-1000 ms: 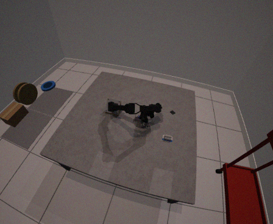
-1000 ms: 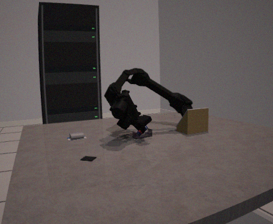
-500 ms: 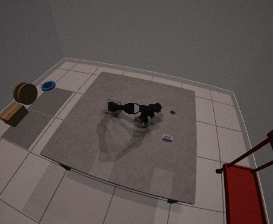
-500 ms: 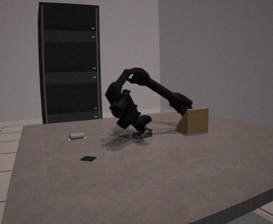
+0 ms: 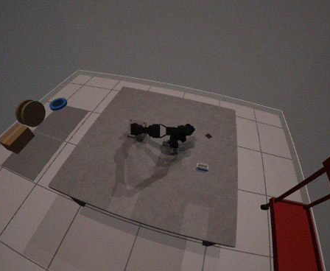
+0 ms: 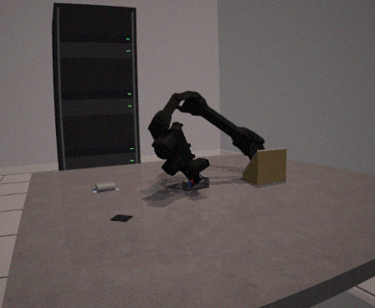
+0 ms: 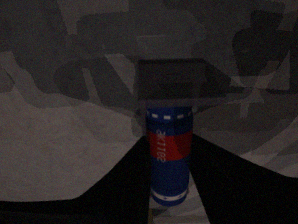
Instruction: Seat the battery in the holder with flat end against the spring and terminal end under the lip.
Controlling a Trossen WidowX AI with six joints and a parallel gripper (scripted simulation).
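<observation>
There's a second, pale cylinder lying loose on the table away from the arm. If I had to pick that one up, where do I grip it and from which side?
Grip the pale cylinder around its middle, coming straight down from above, fingers closing across its round sides. It lies flat on its side on the table, ends free, nothing crowding it. The gripper is already shut on the blue and red battery, so release that first.

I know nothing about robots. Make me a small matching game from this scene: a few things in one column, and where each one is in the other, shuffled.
Things:
1. blue and red battery
2. pale cylinder
3. flat black square
4. tan wedge block

Places:
A. beside the arm's base
B. between the gripper fingers, at the holder
C. lying on the table, left of the arm in the exterior view
D. flat on the table, nearer the exterior camera

Pairs: 1-B, 2-C, 3-D, 4-A
</observation>
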